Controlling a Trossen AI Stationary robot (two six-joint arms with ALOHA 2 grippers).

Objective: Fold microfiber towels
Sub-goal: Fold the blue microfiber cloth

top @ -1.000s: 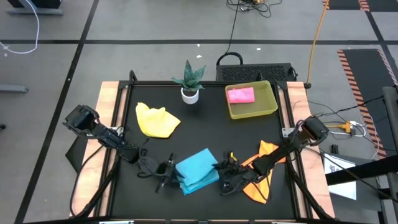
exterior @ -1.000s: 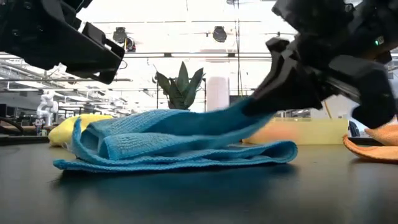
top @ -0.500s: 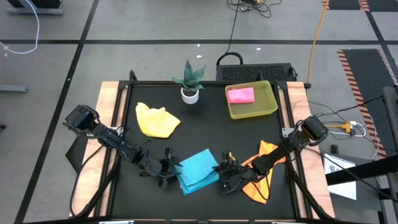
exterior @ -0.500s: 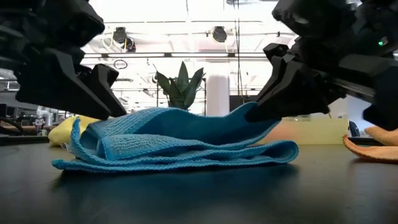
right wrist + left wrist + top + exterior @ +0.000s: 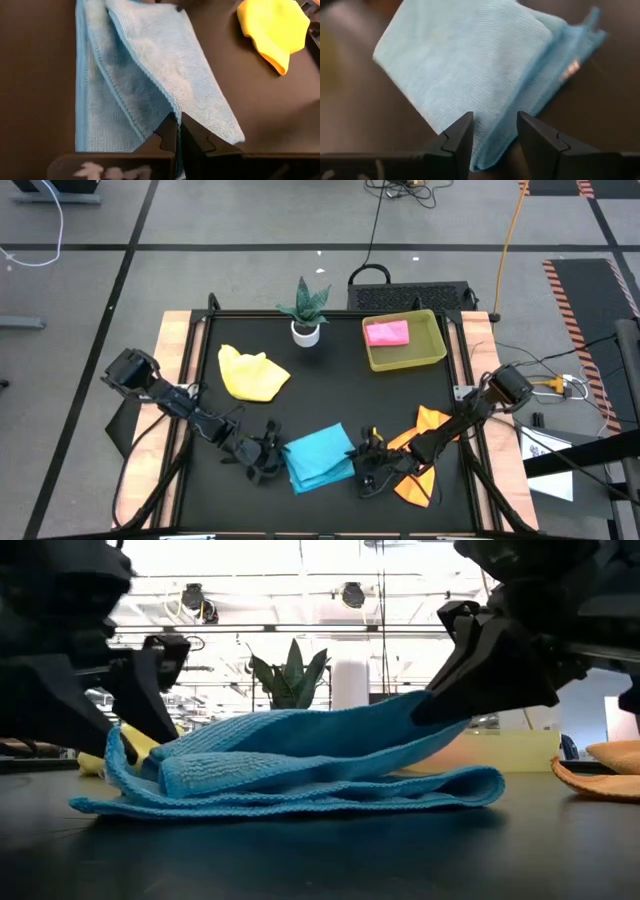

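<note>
While blue towel (image 5: 320,459) sits folded at bench (image 5: 330,395) 6 o'clock, right end effector (image 5: 366,464) pinches its edge; left end effector (image 5: 268,461) open at its other side. Pink towel (image 5: 387,333) in tray (image 5: 429,354), 1 o'clock.

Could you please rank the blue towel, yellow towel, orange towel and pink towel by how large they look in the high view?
1. blue towel
2. yellow towel, looking much alike
3. orange towel, partly hidden by the right arm, so unsure
4. pink towel

A lab or workshop hall is suggested: a taped grey floor (image 5: 250,220) and loose cables (image 5: 385,200) are seen at the top, ceiling lights (image 5: 350,592) beyond.
</note>
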